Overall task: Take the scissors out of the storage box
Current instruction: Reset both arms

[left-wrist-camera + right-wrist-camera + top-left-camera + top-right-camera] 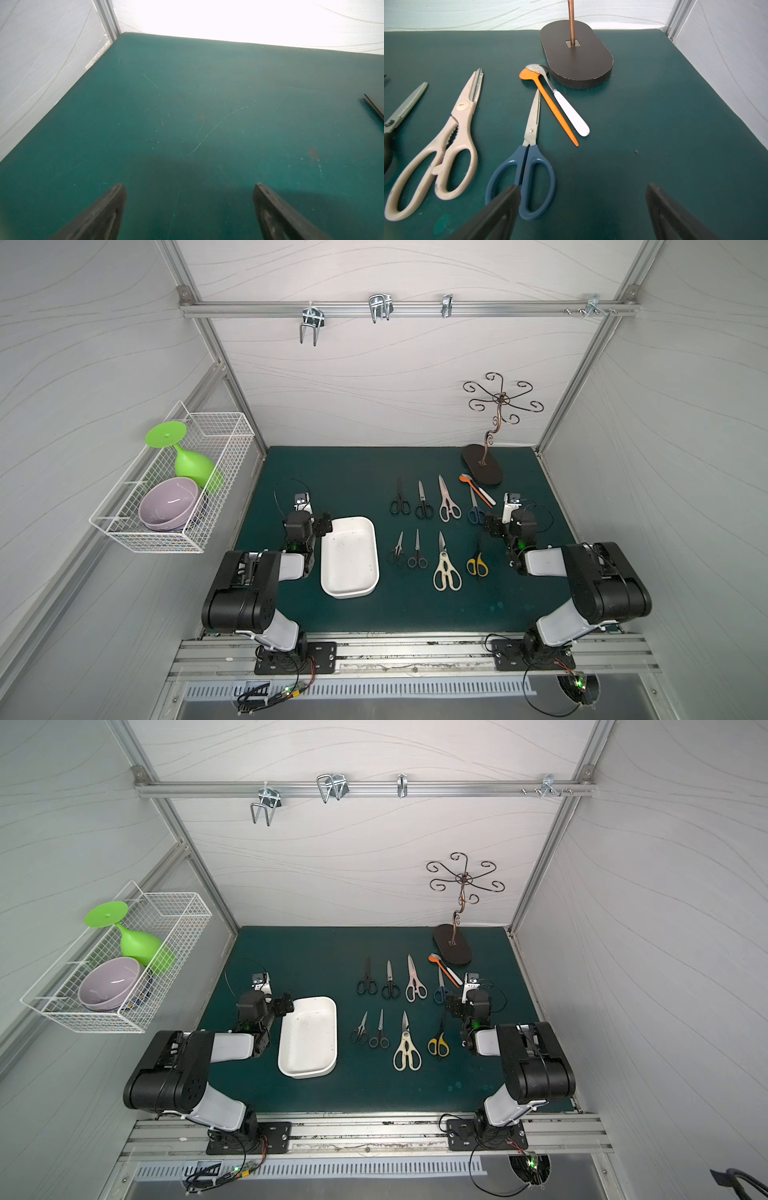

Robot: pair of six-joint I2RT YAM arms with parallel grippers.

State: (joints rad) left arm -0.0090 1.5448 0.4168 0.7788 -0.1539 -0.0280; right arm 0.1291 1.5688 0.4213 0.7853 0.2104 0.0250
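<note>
The box [349,556] is sitting empty, so the task is looking done. At its three o'clock the scissors [446,568] are lying in two spaced rows on the mat [332,472], probably for order. The left gripper [189,187] is hanging open-jawed at the box's eleven o'clock. The right gripper [583,187], jaws spread, is hovering empty over the blue pair [527,166].

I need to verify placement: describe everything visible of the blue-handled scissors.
The blue-handled steel scissors lie flat and closed on the dark green mat, blades toward the back wall. Blue plastic loops, silver blades, pivot screw. The blade tip meets the handle of the orange plastic spoon. The open right gripper hovers by the loops, not gripping.
</note>
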